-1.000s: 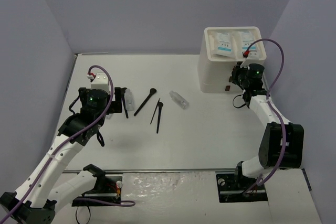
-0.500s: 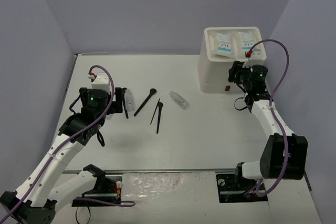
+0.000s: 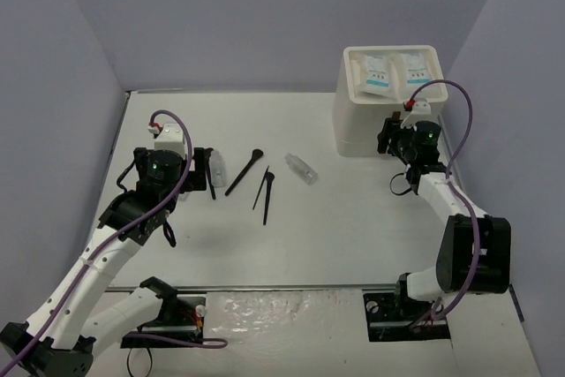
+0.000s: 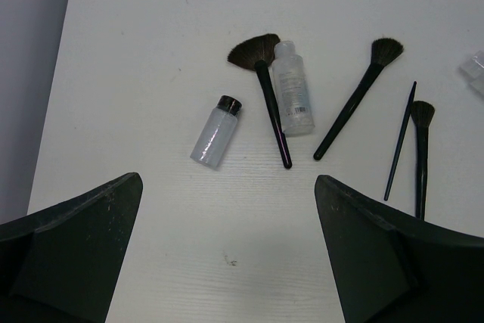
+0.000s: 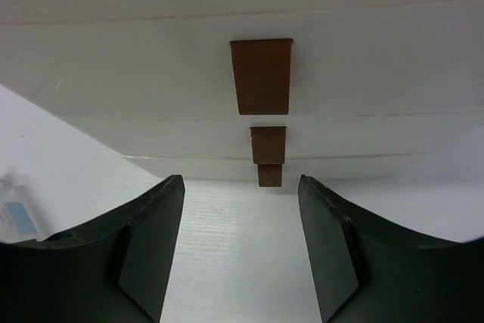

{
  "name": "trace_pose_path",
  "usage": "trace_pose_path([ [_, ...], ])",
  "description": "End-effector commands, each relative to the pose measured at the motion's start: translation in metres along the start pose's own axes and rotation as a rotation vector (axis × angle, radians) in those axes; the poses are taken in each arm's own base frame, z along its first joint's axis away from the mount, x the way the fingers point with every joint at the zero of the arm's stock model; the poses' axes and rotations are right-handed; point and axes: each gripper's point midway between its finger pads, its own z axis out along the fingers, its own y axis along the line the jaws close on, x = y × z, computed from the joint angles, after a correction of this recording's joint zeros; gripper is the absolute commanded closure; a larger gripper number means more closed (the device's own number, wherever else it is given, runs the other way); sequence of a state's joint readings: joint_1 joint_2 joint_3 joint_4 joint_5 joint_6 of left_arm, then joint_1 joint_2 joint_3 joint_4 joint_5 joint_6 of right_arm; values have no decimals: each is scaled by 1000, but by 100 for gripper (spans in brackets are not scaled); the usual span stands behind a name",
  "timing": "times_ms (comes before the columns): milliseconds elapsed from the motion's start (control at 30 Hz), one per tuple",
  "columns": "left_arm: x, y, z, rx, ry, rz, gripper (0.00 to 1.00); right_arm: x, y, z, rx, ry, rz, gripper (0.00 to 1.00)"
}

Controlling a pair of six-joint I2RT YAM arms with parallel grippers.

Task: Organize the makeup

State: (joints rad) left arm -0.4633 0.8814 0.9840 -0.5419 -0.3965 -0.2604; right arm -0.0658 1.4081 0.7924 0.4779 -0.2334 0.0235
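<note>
On the white table (image 3: 353,227), the left gripper (image 4: 242,262) hovers at the far left above the loose makeup, its two dark fingers spread wide and holding nothing. Below it, in the left wrist view, lie from left to right: a small clear vial with a black cap (image 4: 214,135); a black fan brush (image 4: 255,52) whose handle runs alongside a clear bottle (image 4: 292,100), the two touching or nearly so; a round-headed black brush (image 4: 386,51), set at a slant; a thin dark stick (image 4: 401,141); and a small black brush (image 4: 422,115) just beside that stick. Another clear vial (image 3: 300,168) lies apart, further right, near the table's middle. At the far right rear stands the white drawer box (image 3: 357,125), with two white sachets (image 3: 375,72) side by side on its top. The right gripper (image 5: 242,255) faces the box front, in line with its three stacked brown handles (image 5: 261,77); its fingers stand well apart, empty, touching neither handle nor box.
</note>
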Motion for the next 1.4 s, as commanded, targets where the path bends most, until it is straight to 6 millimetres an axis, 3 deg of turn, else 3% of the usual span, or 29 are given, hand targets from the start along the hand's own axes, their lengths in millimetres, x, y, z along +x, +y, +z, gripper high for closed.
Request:
trace_pose_path([
  [0, -15, 2, -3, -1, -49, -8, 3, -26, 1, 15, -24, -108, -31, 42],
  [733, -13, 1, 2, -8, -33, 2, 3, -25, -15, 52, -20, -97, -63, 49],
  [867, -14, 0, 2, -5, -33, 3, 3, -26, -13, 54, -27, -100, -66, 56],
  [1033, -13, 1, 2, -6, -33, 4, 3, -32, -14, 50, -22, -121, -70, 83],
  [1167, -14, 0, 2, -2, -35, 2, 3, -37, -13, 42, -20, -133, -75, 97],
  [1367, -15, 0, 0, 3, -38, -1, 3, -34, -11, 26, -10, -134, -48, 100],
])
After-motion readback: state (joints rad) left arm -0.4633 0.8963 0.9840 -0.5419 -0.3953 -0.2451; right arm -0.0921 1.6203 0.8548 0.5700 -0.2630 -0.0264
